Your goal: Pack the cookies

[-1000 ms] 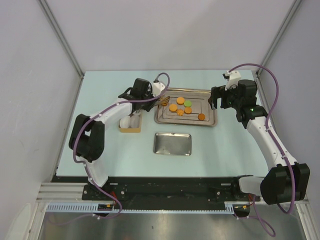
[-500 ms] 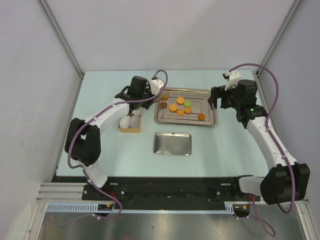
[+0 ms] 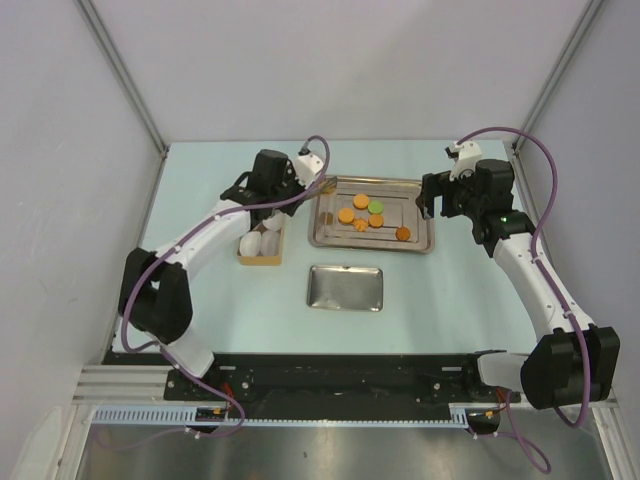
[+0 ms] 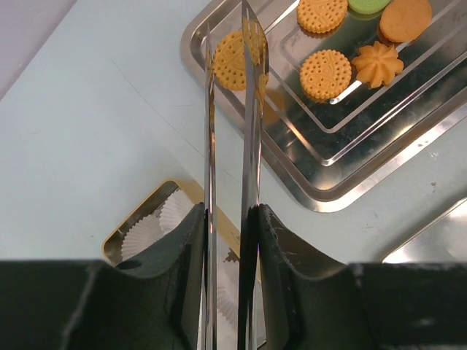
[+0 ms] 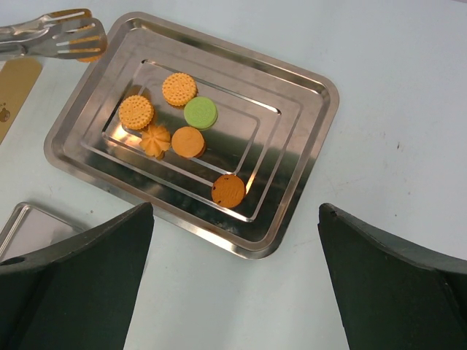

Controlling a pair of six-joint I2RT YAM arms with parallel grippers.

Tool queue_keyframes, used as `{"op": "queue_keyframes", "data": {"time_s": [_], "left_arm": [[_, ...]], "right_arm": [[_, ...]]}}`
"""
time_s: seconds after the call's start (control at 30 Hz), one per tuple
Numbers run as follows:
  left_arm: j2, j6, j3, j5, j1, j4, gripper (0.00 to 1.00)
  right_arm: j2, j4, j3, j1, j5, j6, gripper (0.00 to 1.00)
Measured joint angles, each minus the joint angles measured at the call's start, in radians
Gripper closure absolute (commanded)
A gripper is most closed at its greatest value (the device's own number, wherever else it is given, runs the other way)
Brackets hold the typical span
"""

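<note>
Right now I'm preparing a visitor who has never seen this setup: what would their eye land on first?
The large steel tray at the table's far middle stands out, with orange cookies and a single green cookie lying in it. Just as striking, the left tool clamps long metal tongs, whose tips pinch one more orange cookie by the tray's far left corner.

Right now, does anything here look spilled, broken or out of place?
Nothing stands out. Six cookies lie flat inside the large steel tray, none broken or spilled. A seventh cookie is off the tray floor only because the tongs in the left gripper pinch it near the tray's corner.
</note>
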Motion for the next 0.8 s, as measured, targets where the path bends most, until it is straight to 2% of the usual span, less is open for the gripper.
{"op": "queue_keyframes", "data": {"time_s": [0.5, 0.8], "left_arm": [[-0.171, 0.0, -0.113, -0.102, 0.01, 0.003, 0.68], [-0.292, 0.0, -0.214, -0.129, 0.139, -0.013, 0.68]], "right_arm": [[0.0, 0.0, 0.0, 0.0, 0.0, 0.0, 0.0], [0.0, 0.0, 0.0, 0.0, -0.005, 0.0, 0.0]]}}
